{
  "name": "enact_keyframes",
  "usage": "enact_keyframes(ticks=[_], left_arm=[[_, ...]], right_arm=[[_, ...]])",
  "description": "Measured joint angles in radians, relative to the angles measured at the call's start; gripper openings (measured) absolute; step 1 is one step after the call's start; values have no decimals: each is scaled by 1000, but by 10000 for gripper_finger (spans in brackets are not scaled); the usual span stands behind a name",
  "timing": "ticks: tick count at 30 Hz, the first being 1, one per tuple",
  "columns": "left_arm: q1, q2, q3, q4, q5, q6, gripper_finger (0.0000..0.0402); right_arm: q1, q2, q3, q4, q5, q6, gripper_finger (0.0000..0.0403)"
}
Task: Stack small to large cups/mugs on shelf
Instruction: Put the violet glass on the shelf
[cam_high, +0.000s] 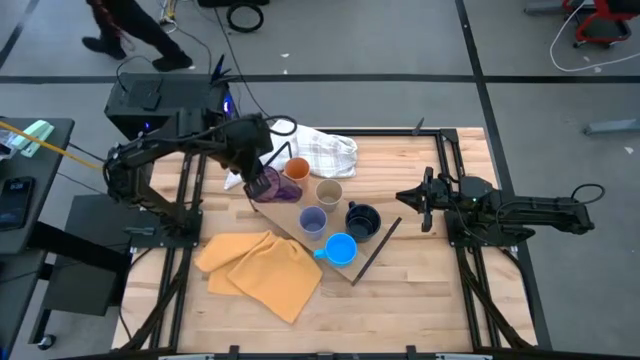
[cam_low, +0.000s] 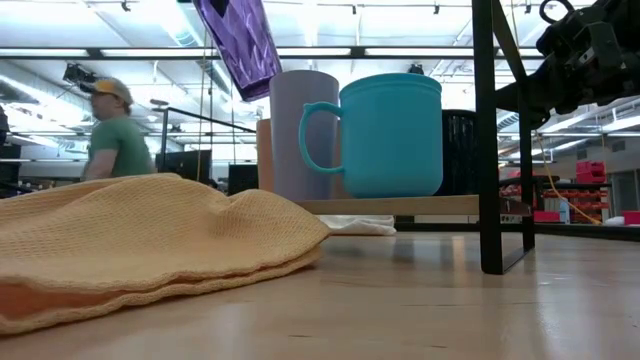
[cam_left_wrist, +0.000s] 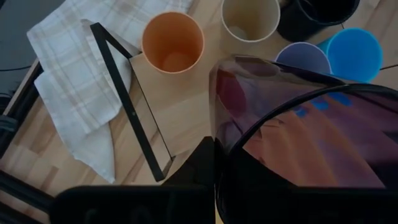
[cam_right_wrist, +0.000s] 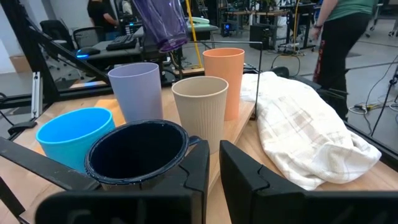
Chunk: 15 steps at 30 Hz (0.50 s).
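Left pincer (cam_high: 258, 180) holds translucent dark purple plastic cup (cam_high: 264, 184) above light-wood shelf (cam_high: 262, 208) | five cups beside it, unstacked | right pincer (cam_high: 408, 198) narrow, empty

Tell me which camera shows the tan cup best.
The right wrist view: the tan cup stands mostly unblocked, ribbed side and rim visible. The high view and left wrist view show only its rim and inside from above. In the low view other cups hide it.
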Motion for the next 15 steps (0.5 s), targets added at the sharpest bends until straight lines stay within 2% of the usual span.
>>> enact_keyframes(ticks=[5, 15], left_arm=[[20, 0, -9, 1, 27, 20, 11], [54, 1, -121, 1, 39, 56, 11]], right_arm=[[0, 0, 0, 0, 0, 0, 45], [0, 0, 0, 0, 0, 0, 45]])
